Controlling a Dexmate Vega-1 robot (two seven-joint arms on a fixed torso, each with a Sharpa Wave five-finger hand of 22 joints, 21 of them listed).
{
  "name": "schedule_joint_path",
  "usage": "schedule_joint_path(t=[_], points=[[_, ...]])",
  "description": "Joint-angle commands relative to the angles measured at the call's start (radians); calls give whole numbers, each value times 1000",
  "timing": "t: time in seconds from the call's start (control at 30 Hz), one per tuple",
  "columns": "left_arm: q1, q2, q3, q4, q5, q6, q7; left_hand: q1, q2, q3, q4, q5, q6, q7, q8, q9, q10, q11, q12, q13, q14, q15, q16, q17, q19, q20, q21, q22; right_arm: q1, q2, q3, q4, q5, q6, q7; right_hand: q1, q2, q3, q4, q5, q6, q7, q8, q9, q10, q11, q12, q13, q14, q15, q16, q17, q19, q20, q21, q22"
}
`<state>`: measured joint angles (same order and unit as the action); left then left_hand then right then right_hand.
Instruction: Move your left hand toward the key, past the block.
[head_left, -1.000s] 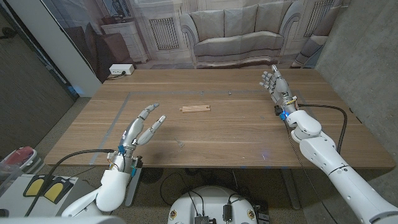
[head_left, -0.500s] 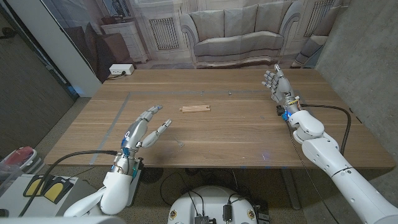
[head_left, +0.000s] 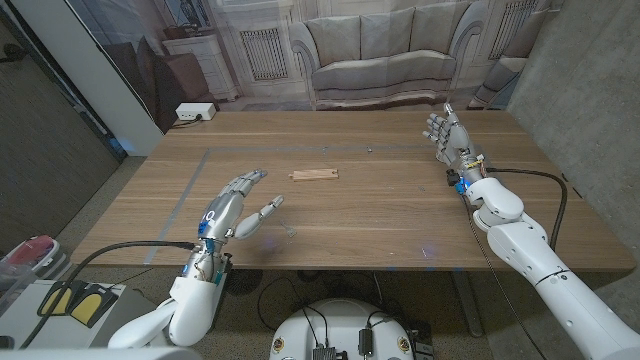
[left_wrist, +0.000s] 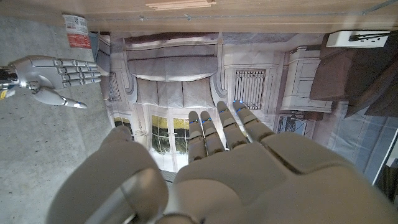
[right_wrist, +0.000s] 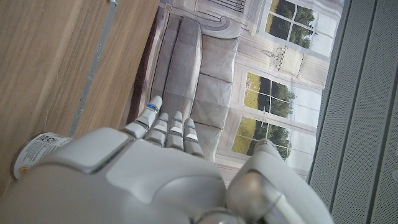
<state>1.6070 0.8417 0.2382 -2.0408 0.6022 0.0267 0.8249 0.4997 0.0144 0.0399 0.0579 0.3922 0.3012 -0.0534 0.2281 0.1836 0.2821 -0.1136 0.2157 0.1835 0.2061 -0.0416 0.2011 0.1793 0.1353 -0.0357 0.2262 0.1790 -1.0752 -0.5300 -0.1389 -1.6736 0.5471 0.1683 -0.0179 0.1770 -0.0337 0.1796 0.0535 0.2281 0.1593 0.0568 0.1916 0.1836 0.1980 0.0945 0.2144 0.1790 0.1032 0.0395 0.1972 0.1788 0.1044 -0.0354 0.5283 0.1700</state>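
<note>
The left hand (head_left: 237, 204) hovers over the bench (head_left: 380, 215), fingers spread, holding nothing. The wooden block (head_left: 313, 175) lies beyond it; a small key (head_left: 290, 232) lies just beside its thumb. The right hand (head_left: 445, 134) is empty, fingers apart.

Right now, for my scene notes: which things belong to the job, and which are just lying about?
Job: left hand, open; wooden block; small bit by that hand and small bit beyond the block, either could be the key.
Lying about: right hand, open; white box at the far corner.
</note>
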Motion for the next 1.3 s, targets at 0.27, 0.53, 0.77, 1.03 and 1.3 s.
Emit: schedule_joint_path(t=[0.27,0.53,0.77,1.03,1.3], points=[[-33,66,89,-63,104,220,2,13,4,1,-4,11,24,-6,4,3,20,-4,4,3,20,-65,1,3,13,-66,-3,3,3,-2,7,7,-2,-1,2,-2,1,-4,2,-1,7,-3,3,3,9,3,0,5,9,-2,-3,5,7,-4,-6,3],[-46,89,123,-82,140,299,-6,20,7,1,-6,16,34,-8,4,3,27,-15,2,3,25,-68,0,3,16,-67,-4,3,-10,-3,13,-8,-1,-4,-10,-3,1,-5,2,-1,7,-3,3,3,10,4,1,5,11,0,-3,5,9,-4,-10,3],[-62,105,156,-108,185,384,-39,25,9,1,-8,20,34,-12,0,3,23,-8,-2,3,25,-69,-3,3,17,-66,-5,3,-17,-2,15,-12,-3,3,-13,-4,1,-6,1,-1,8,-4,3,3,12,4,1,5,12,0,-3,5,10,-4,-13,3],[-84,122,186,-122,181,421,-84,28,11,0,-8,23,39,-16,0,3,22,-10,-5,4,22,-68,-5,3,15,-58,-7,3,-24,-3,22,-19,2,-1,-20,-4,2,-7,1,-1,8,-4,3,3,11,2,0,5,11,1,-4,5,10,-2,-16,4],[-119,135,226,-133,202,449,-129,32,13,-3,-9,27,81,-49,9,4,28,-10,-6,4,24,-71,-7,3,16,-42,-9,4,-30,-2,28,-12,3,11,-18,-5,3,-8,1,-1,5,-12,1,3,8,3,-1,6,11,1,-4,5,11,0,-21,4]])
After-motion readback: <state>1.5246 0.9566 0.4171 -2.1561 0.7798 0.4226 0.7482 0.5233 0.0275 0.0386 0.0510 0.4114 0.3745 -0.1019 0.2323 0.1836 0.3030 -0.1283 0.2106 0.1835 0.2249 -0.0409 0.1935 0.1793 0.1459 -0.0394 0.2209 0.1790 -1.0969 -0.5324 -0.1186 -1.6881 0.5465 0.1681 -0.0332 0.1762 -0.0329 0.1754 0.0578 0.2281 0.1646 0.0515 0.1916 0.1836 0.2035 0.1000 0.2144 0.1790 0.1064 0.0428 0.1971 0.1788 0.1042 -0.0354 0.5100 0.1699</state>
